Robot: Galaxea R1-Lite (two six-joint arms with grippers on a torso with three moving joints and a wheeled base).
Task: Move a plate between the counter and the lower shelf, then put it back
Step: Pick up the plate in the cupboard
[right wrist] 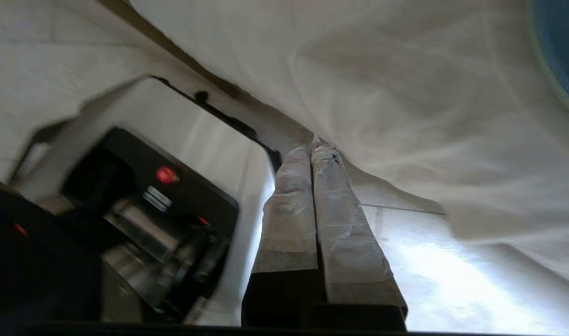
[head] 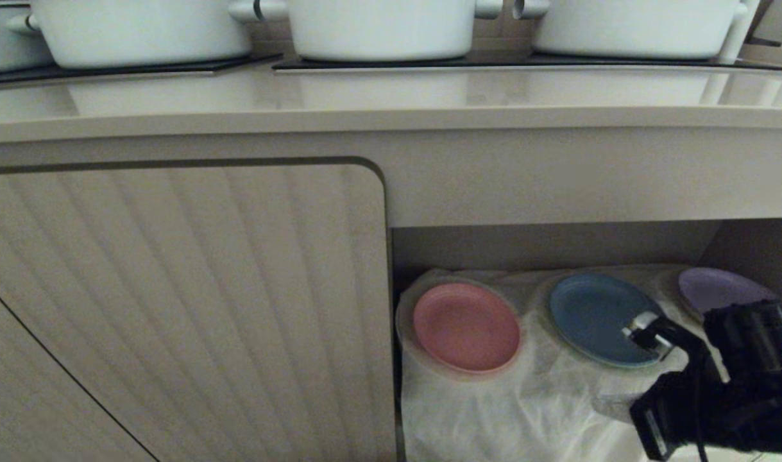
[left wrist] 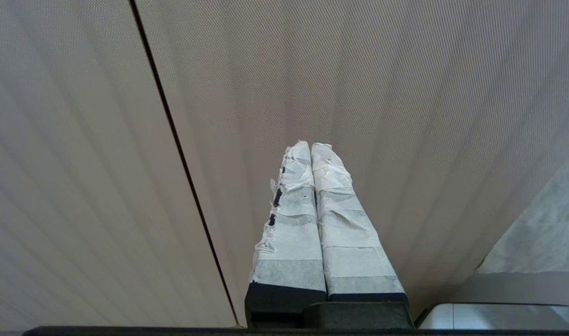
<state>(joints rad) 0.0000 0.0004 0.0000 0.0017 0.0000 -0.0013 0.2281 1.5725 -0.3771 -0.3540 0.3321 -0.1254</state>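
A matte pink is being shown by the plate (head: pixel 466 327), a dusty blue by the blue plate (head: pixel 597 319) beside it, and a pale lilac by the purple plate (head: pixel 718 288). All three are being set off against the wrinkled, translucent white cloth (head: pixel 525 404). Beige is being carried by the worktop (head: pixel 391 102), with black glass panels (head: pixel 140 67) inset. Glossy white is being worn by the pots (head: pixel 381 29). Faint vertical ribbing is being displayed on the beige cabinet door (head: pixel 172 308).

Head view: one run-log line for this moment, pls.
pink plate: on lower shelf | right gripper: shut, empty, by shelf cloth | left gripper: shut, parked | counter: no plate
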